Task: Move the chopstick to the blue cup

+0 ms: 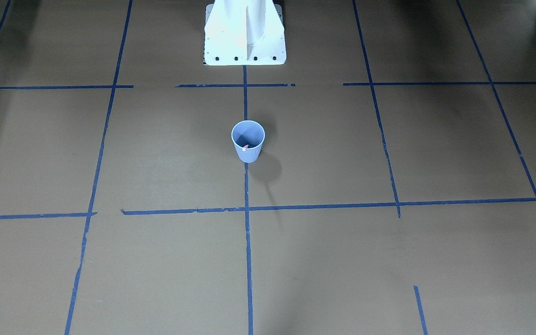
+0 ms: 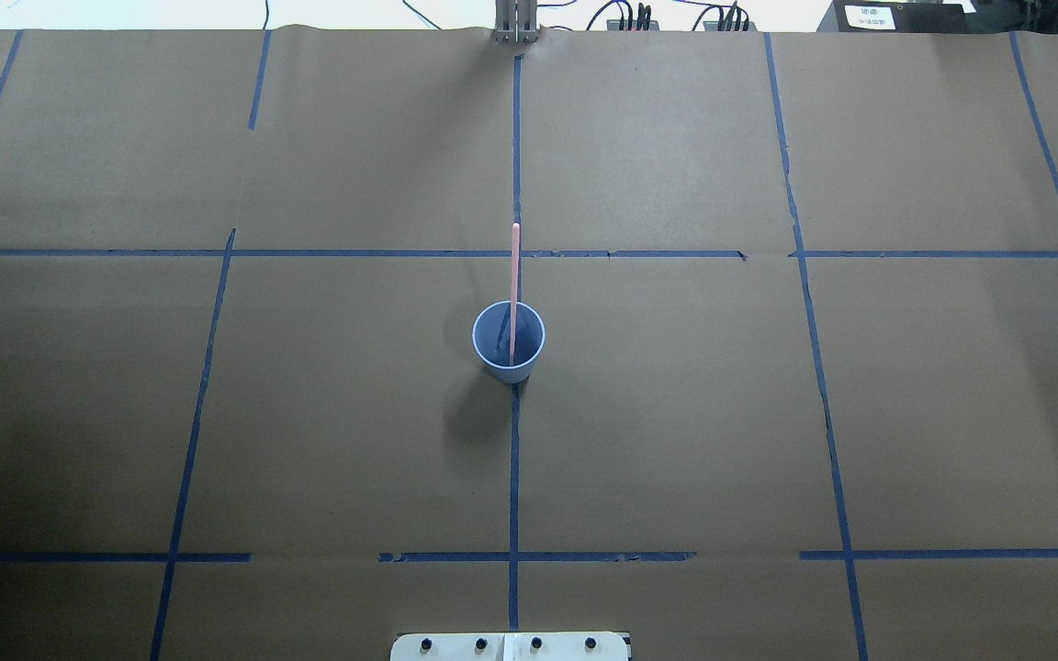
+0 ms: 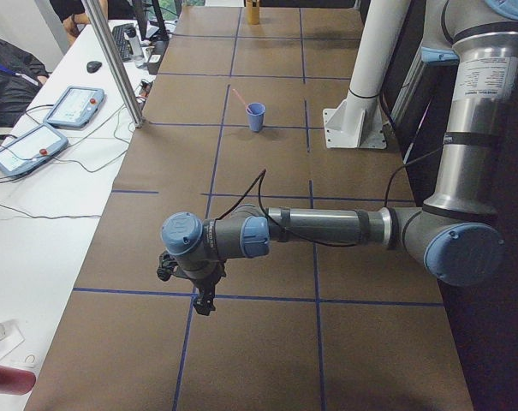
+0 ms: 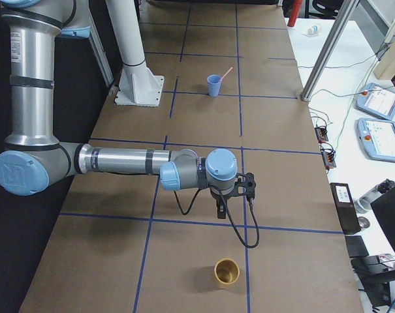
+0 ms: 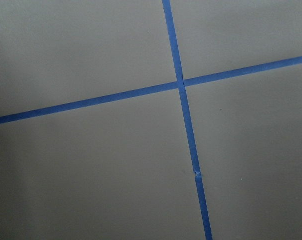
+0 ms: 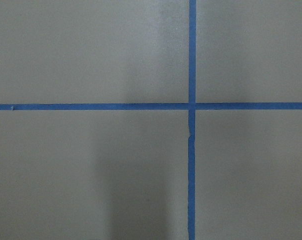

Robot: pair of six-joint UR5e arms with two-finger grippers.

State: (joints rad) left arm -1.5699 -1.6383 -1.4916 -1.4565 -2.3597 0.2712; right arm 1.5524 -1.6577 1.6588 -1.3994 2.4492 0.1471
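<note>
While the left gripper [image 3: 202,305] hangs low over the table's [image 2: 217,413] left end, we cannot tell how its jaws stand. Centre now: the blue cup [image 2: 509,341] stands upright on the middle tape line [image 2: 513,477], well clear of every edge. The chopstick [image 2: 514,275] is inside it, leaning away from the robot. Far right, the right gripper [image 4: 221,212] hovers near a yellow cup [image 4: 226,272]; its jaws we cannot tell either.
</note>
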